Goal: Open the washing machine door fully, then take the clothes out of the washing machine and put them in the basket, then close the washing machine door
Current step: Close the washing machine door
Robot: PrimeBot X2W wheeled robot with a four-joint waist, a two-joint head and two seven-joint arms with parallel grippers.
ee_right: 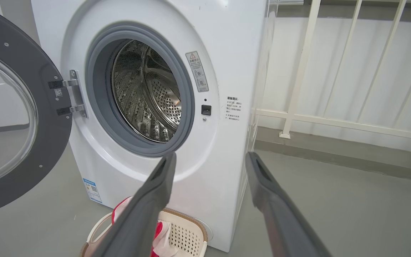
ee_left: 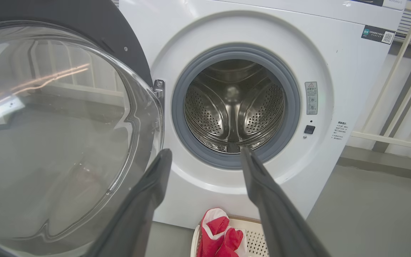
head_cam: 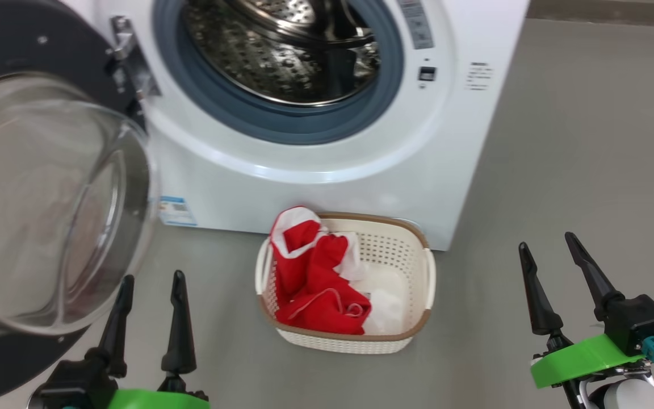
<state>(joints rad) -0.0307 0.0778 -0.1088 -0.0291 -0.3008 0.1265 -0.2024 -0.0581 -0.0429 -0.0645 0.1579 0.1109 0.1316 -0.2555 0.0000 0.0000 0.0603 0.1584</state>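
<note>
Pincers both wide & empty: left gripper (head_cam: 153, 276) by the door (head_cam: 49, 204), right gripper (head_cam: 546, 240) well apart. Clothes (head_cam: 315, 284) in basket (head_cam: 395, 222), drum (head_cam: 281, 51) looks bare; next, prob.: push door shut.

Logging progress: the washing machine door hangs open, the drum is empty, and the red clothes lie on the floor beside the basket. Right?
One slip: the clothes lie in the basket, not on the floor, as the head view shows. The door is open and the drum empty.
</note>
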